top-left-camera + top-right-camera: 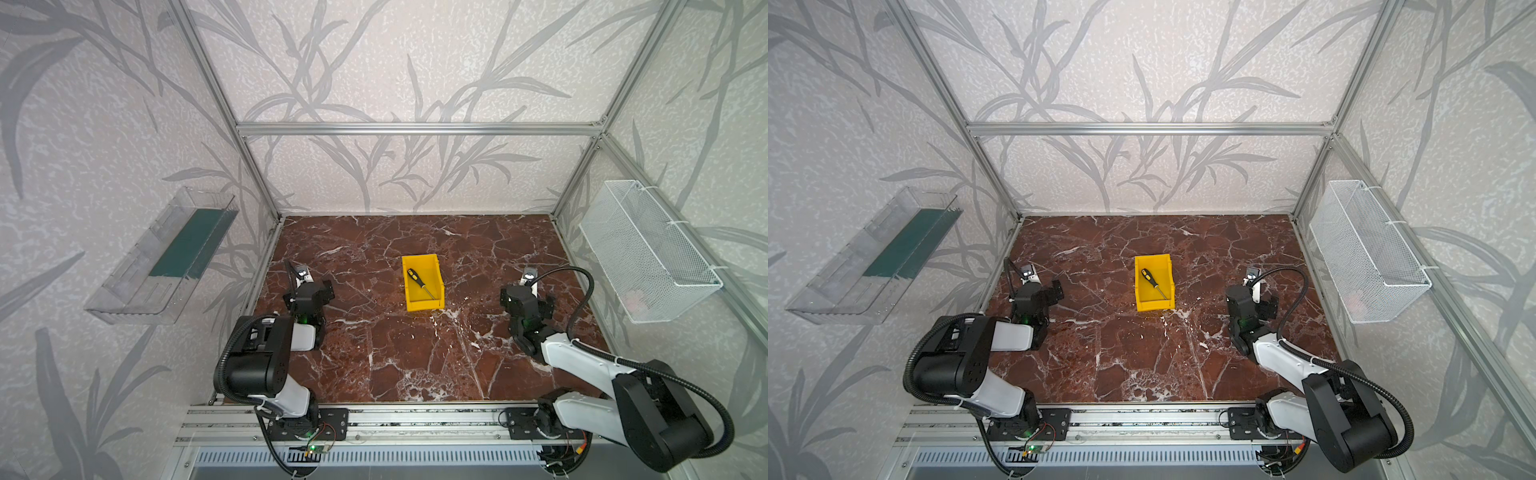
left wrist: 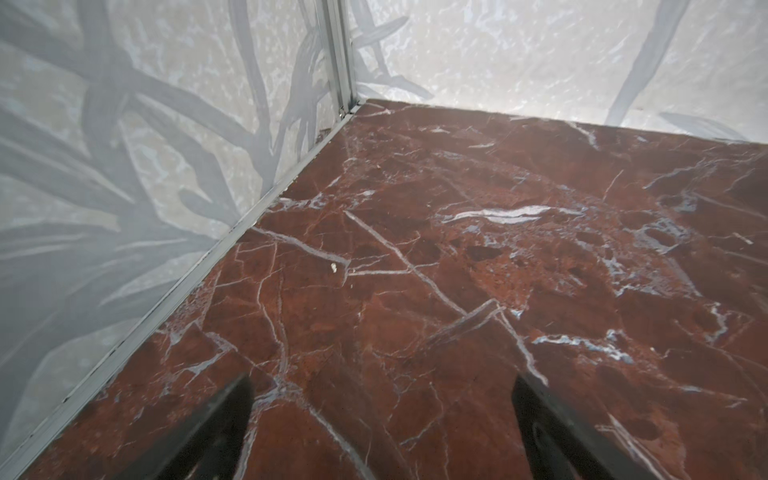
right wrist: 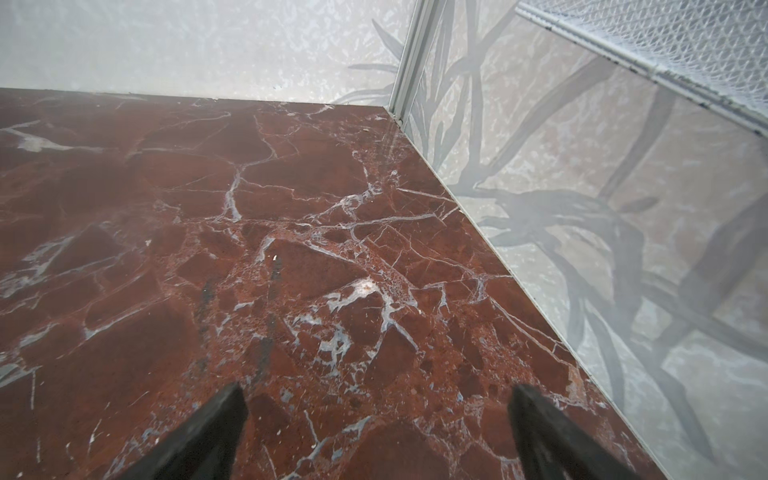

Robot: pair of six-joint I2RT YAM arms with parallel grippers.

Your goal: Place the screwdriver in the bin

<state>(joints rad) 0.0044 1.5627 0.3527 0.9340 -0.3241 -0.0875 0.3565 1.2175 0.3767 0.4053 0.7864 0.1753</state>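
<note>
There's the screwdriver [image 1: 420, 283], lying slantwise inside the yellow bin [image 1: 424, 306] at centre frame in both top views, handle toward the upper left. On the left, the left pincer [image 2: 380, 386] is spread wide over the desk [image 1: 415, 353], gripping nothing. Over on the right, the right pincer [image 3: 376, 390] is likewise released.

We see the screwdriver [image 1: 420, 283], slim with a black-and-yellow handle and thin metal shaft, lying diagonally inside the bin [image 1: 430, 305], handle toward the far left corner, tip toward the near right. The bin, bright yellow and open-topped, sits near the middle of the red marble tabletop [image 1: 415, 357].
</note>
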